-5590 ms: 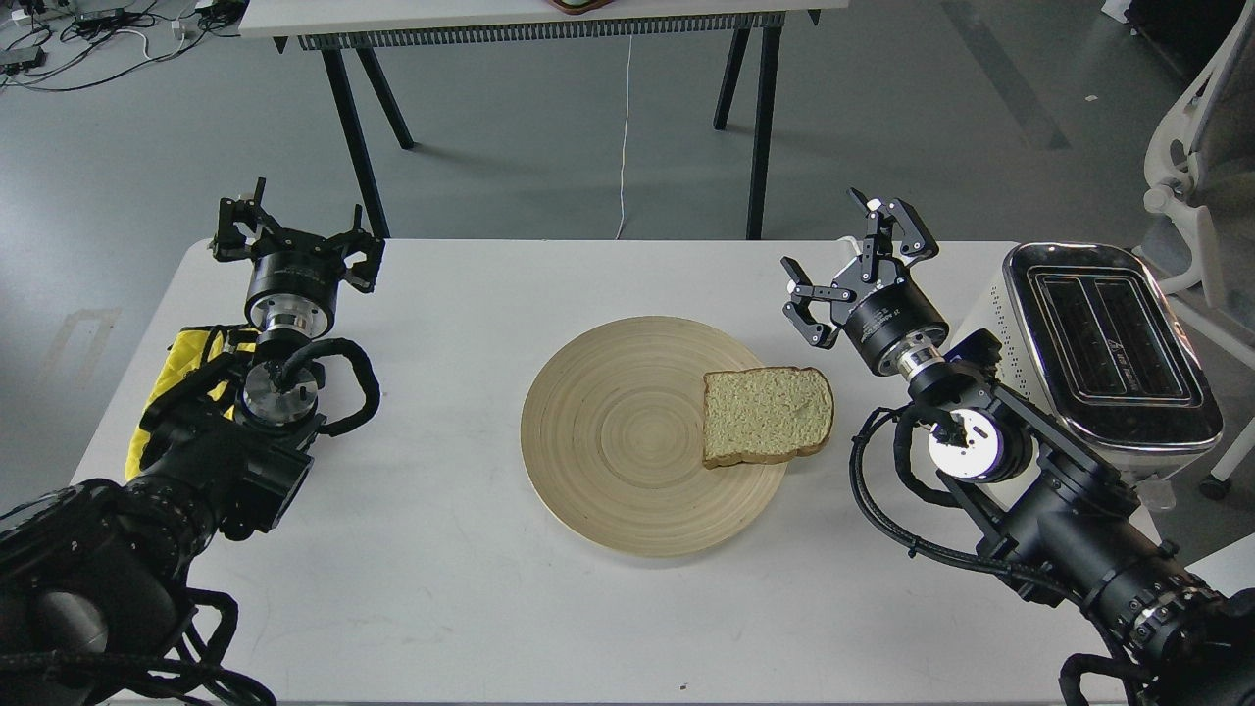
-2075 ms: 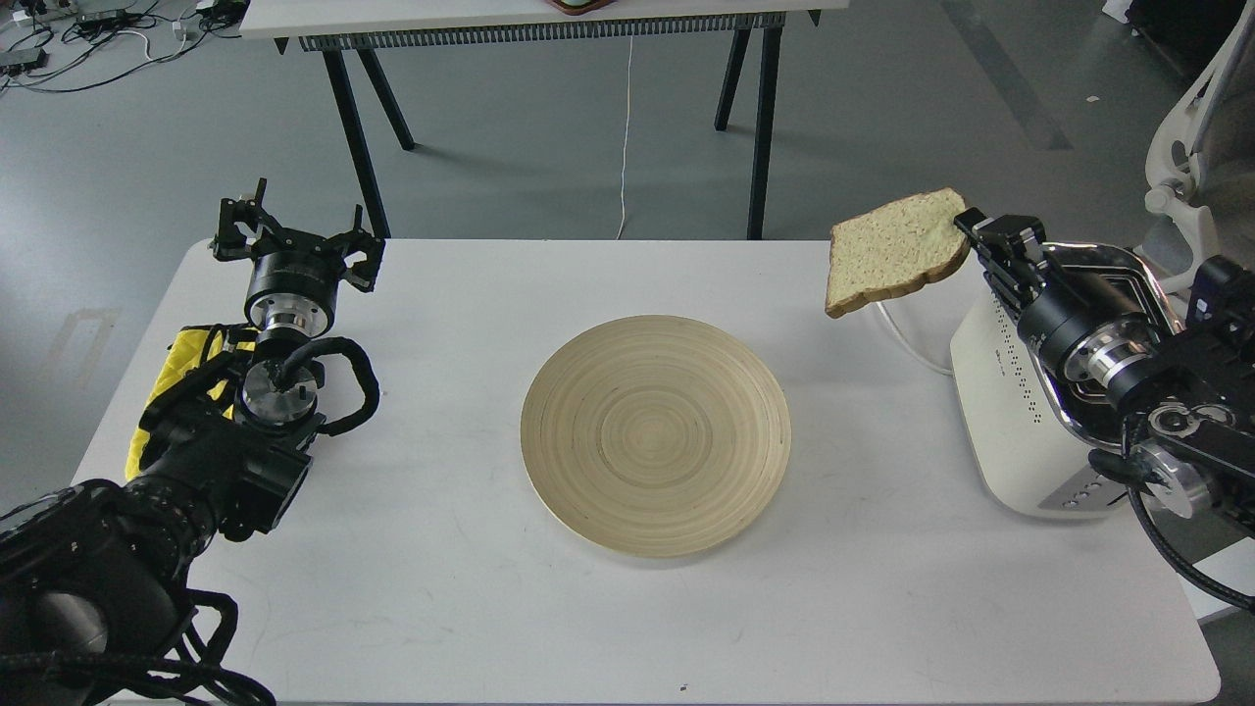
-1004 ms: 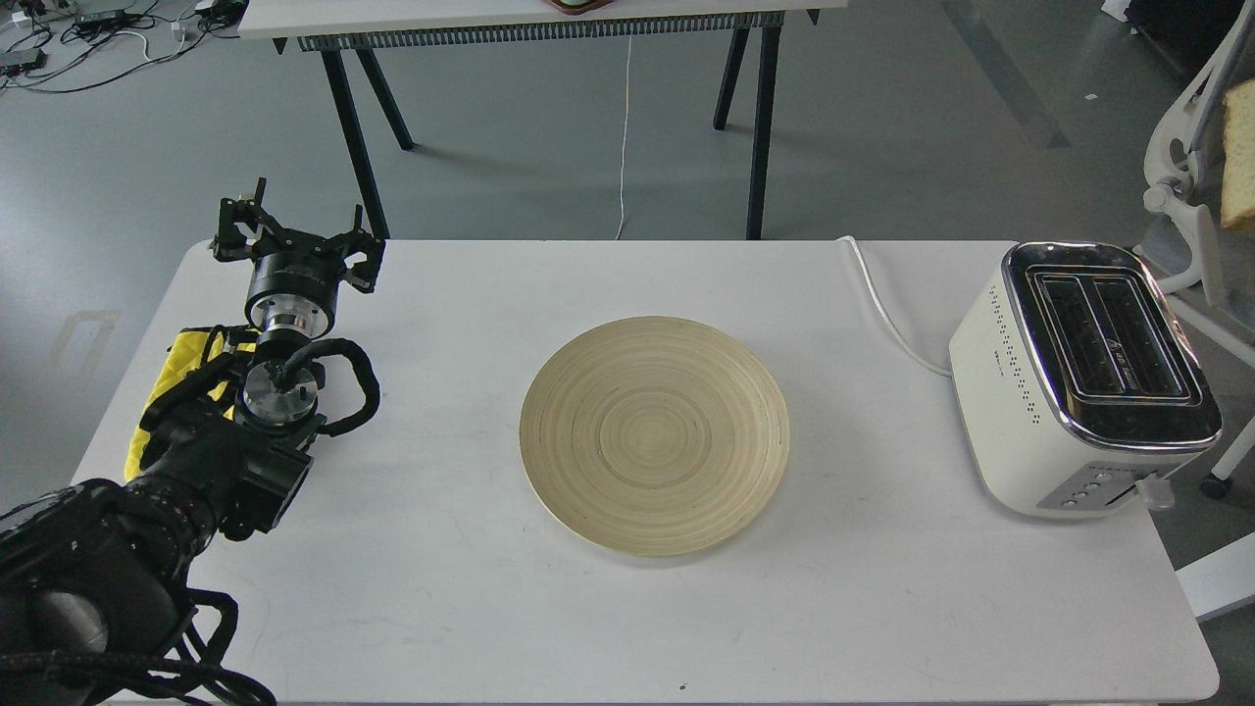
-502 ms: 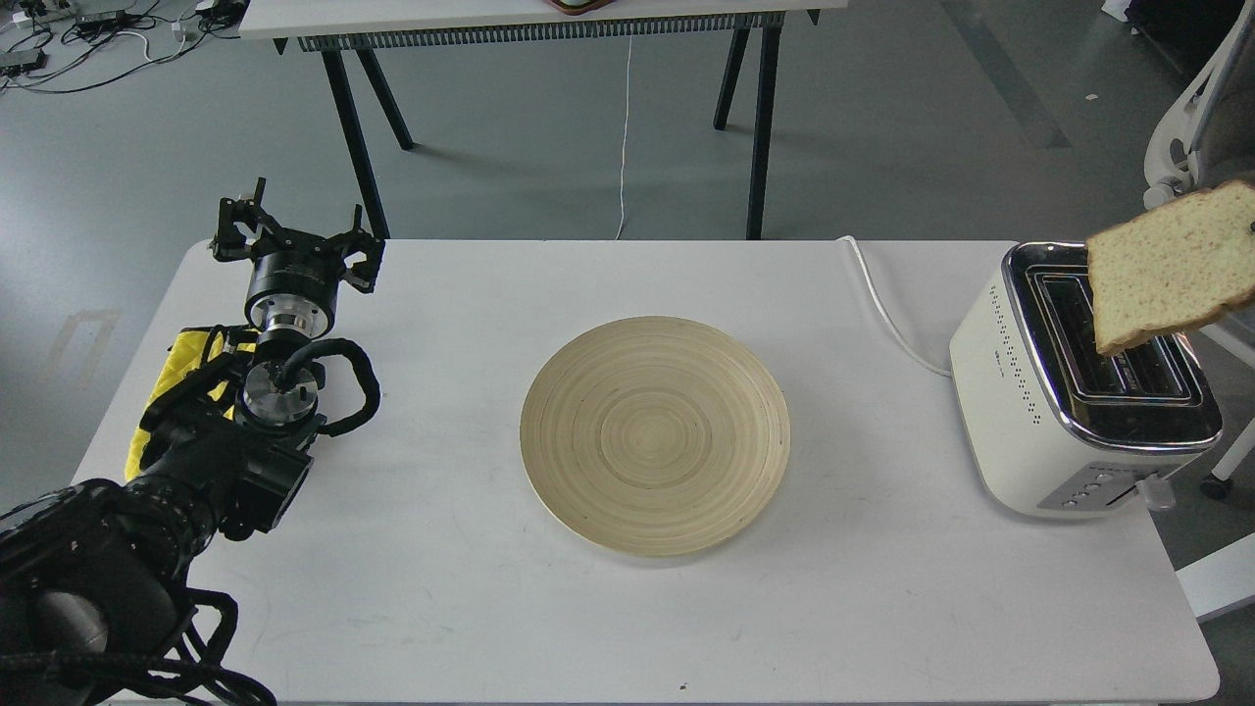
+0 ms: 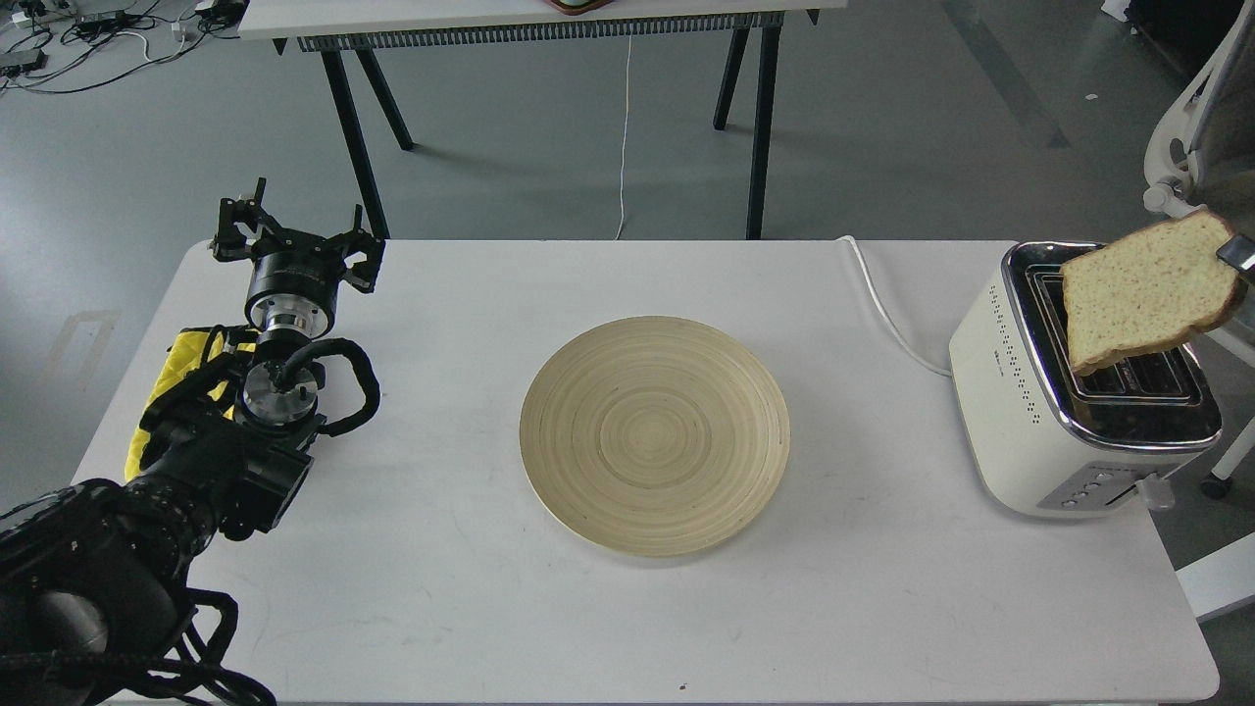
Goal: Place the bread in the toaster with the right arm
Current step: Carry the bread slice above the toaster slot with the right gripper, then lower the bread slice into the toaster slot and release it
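We hold the bread (image 5: pixel 1145 292) over the toaster (image 5: pixel 1039 412), out at three o'clock. Only a sliver of our right gripper (image 5: pixel 1237 257) shows, so we cannot tell how its fingers grip. The slice tilts, crown toward two o'clock, flat edge toward eight. We should square it with a slot before lowering. Our left gripper (image 5: pixel 294 235) rests spread.

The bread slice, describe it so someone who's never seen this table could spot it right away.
Start at the white table and go to its far right edge, where the cream toaster with a chrome top stands. The bread hangs tilted in the air just above the toaster's slots, held at its upper right corner. It is a pale tan slice with a brown crust, unlike the larger round wooden plate at the table's middle.
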`<act>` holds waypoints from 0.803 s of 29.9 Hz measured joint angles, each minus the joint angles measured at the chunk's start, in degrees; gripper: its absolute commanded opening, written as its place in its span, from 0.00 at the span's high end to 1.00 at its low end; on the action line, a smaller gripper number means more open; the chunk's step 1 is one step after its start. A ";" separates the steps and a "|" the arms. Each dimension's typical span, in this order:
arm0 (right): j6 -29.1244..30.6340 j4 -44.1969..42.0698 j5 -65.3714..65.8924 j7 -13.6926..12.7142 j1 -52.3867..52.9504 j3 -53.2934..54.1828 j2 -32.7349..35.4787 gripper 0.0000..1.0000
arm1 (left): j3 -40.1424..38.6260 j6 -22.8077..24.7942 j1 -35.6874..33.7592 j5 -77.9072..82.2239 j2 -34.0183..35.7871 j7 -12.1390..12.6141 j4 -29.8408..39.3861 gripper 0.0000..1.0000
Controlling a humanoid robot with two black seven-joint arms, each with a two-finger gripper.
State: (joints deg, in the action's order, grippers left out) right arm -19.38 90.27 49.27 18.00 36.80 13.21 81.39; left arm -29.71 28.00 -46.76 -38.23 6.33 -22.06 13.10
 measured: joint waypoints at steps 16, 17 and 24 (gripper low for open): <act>0.04 -1.69 -0.07 0.02 -0.28 -0.48 -1.41 1.00 | 0.00 0.00 0.00 0.00 0.00 0.00 0.00 0.00; 0.04 -2.18 -0.06 0.02 -0.28 -0.79 -1.96 1.00 | 0.00 0.00 0.00 0.00 0.00 0.00 0.00 0.00; 0.04 -3.91 -0.13 0.00 -0.16 -1.96 -5.01 0.84 | 0.00 0.00 0.00 0.00 0.00 0.00 0.00 0.00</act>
State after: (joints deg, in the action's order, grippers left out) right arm -19.33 86.36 49.14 18.00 36.64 11.25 76.38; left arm -29.71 28.00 -46.76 -38.23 6.33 -22.06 13.10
